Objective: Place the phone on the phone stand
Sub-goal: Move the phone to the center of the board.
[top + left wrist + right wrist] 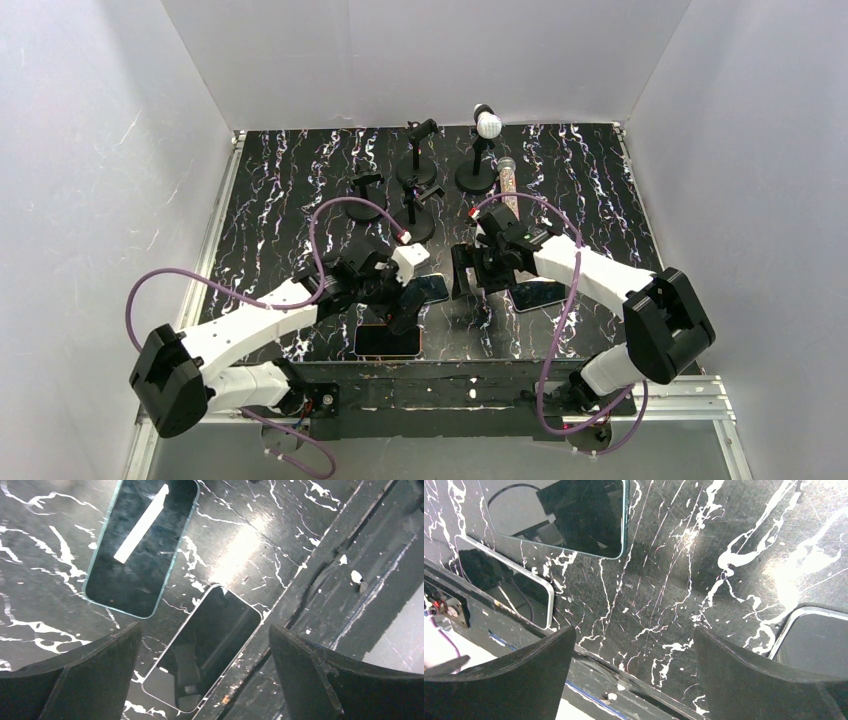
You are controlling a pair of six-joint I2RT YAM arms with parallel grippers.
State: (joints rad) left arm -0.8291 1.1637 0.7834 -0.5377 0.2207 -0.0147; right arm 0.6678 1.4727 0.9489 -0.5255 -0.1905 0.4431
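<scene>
Approach step; left gripper (204,630) and right gripper (634,630) both gape wide, empty; phone (210,645) lies flat at the table's near edge, under the left gripper; stand (416,218) well behind; next, I judge: right gripper closes.

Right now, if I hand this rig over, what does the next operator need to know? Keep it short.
Left gripper: jaws open, empty, over the silver-rimmed phone at the front edge of the table.
Right gripper: jaws open, empty, over bare table between the phones.
Phones: three, all lying flat. The teal-rimmed phone lies beside the silver-rimmed one, and the third phone is on the right arm's side.
Phone stands: at the back of the table, no phone on any.
Done: nothing placed yet.
Left: grasp a phone, carry it back, set it on a stand.
</scene>
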